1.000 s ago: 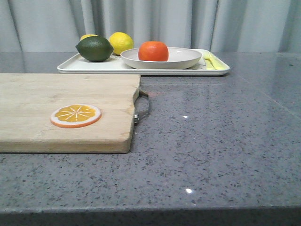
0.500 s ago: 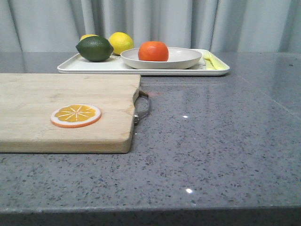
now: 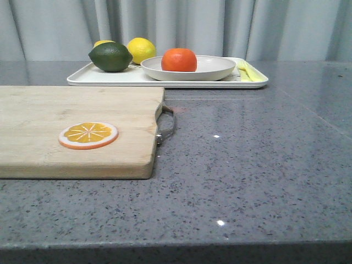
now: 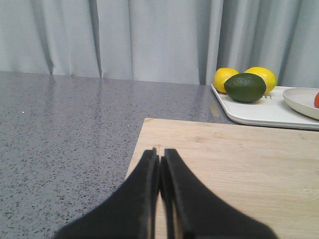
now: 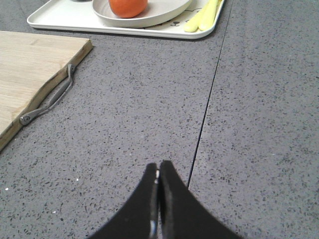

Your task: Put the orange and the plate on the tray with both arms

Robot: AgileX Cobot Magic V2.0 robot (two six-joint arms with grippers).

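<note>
The orange (image 3: 179, 59) sits in the off-white plate (image 3: 214, 70), and the plate rests on the white tray (image 3: 99, 78) at the back of the table. In the right wrist view the orange (image 5: 128, 6), plate (image 5: 164, 12) and tray (image 5: 55, 17) lie far ahead of my right gripper (image 5: 158, 167), which is shut and empty over the grey table. My left gripper (image 4: 159, 154) is shut and empty above the wooden cutting board (image 4: 239, 164); the tray (image 4: 259, 113) and plate rim (image 4: 301, 99) show beyond it. Neither gripper shows in the front view.
A dark green lime (image 3: 111, 56) and two yellow lemons (image 3: 142, 49) lie on the tray's left end, with pale yellow sticks (image 3: 250, 71) at its right end. An orange slice (image 3: 88, 135) lies on the cutting board (image 3: 66, 110), whose metal handle (image 3: 166, 125) faces right. Grey curtains hang behind.
</note>
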